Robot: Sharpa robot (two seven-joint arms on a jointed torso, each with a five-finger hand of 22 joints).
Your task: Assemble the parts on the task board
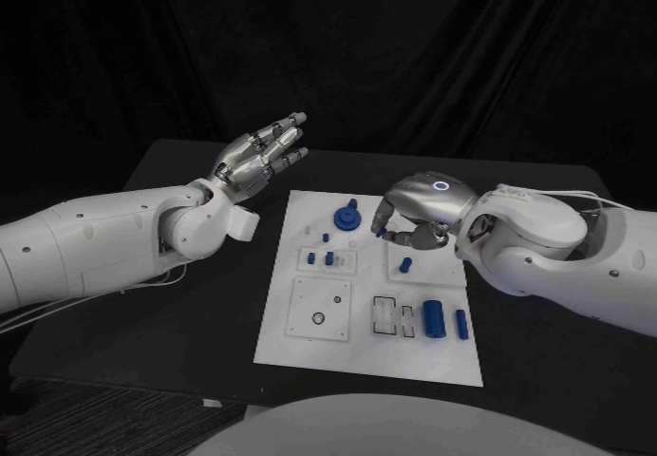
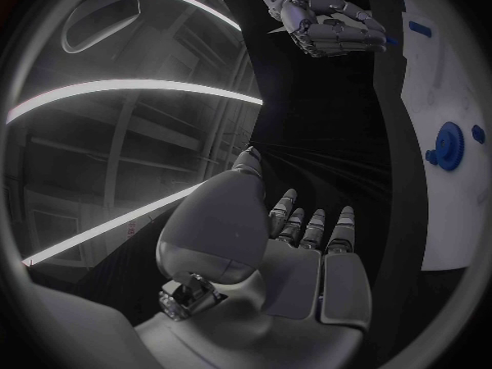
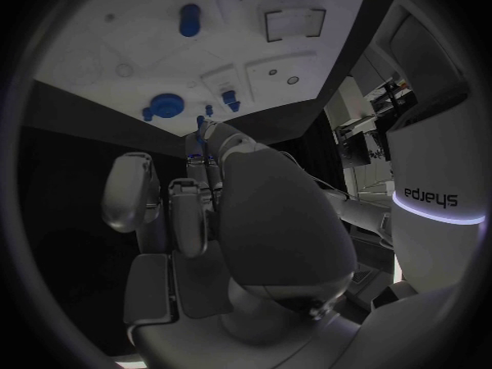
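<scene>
White rectangular task board is lying flat in the middle of the black table, at centre frame in the head view. Small blue parts are sitting on it: a round blue gear-shaped part near its upper edge, two short blue pegs in an oblong panel just below, one blue peg right of those, and a blue cylinder with a narrower blue bar beside it at lower right. Two black-outlined rectangular slots are lying left of the cylinder, and a square panel with a ring sits at lower left.

Right hand is hovering over the board's upper right part, fingers curled downward and close together; the right wrist view shows a small blue piece at its fingertips, though whether it is pinching it I cannot tell.

Left hand is raised at upper left, off the board, palm open, fingers extended and slightly apart, holding nothing.
</scene>
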